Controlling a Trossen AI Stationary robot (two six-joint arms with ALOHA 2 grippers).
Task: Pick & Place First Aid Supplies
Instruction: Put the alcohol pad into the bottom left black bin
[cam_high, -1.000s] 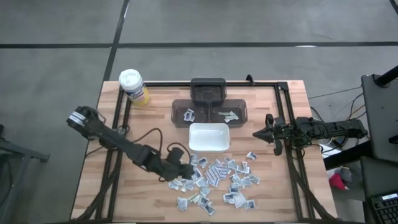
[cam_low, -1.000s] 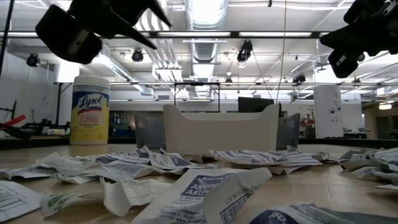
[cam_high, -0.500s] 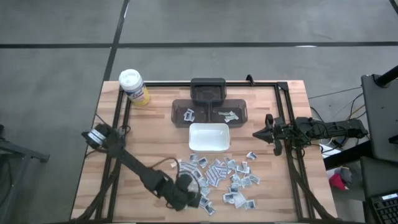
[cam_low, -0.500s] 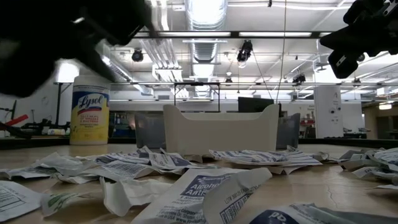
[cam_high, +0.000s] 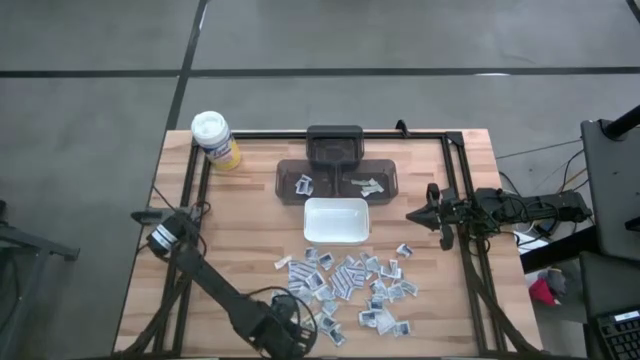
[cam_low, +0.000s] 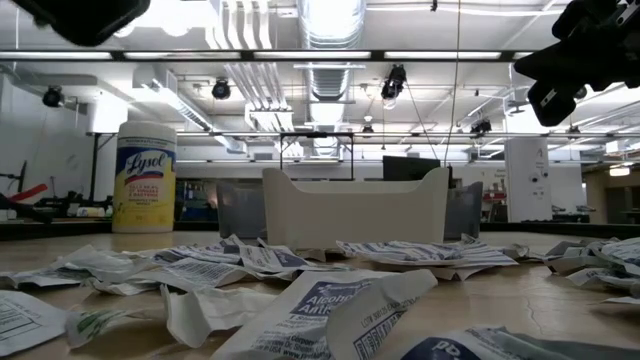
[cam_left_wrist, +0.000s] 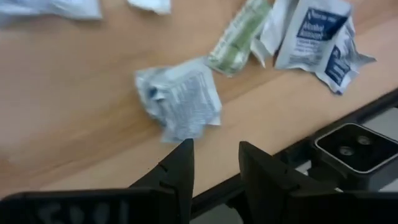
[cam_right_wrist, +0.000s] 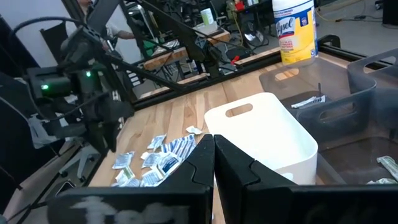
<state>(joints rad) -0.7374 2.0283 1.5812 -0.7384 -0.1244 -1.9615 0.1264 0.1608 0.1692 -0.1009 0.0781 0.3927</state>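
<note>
The first aid supplies (cam_high: 352, 285) are a loose heap of small white, grey and bluish packets lying flat on the wooden table, near its front edge. My left gripper (cam_high: 293, 326) hangs open at the heap's near left corner, pointing steeply down. In the left wrist view its fingers (cam_left_wrist: 214, 165) stand apart over bare wood, just short of a crumpled grey packet (cam_left_wrist: 180, 102), with a greenish packet (cam_left_wrist: 239, 36) and white-blue ones (cam_left_wrist: 323, 37) beyond. My right gripper (cam_high: 413, 215) waits shut and level at the table's right side, its fingers (cam_right_wrist: 213, 158) together.
A white tray (cam_high: 336, 235) stands behind the heap, with dark clear bins (cam_high: 290, 182) holding a few packets behind it. A yellow canister (cam_high: 215, 140) stands at the far left corner. The low camera's black housing (cam_left_wrist: 351, 146) sits on the front rail beside my left gripper.
My left gripper has swung from the heap's left side toward the table's near edge, sinking well down and tipping to point more steeply down. Its fingers have stayed apart. The packets lie as they did.
</note>
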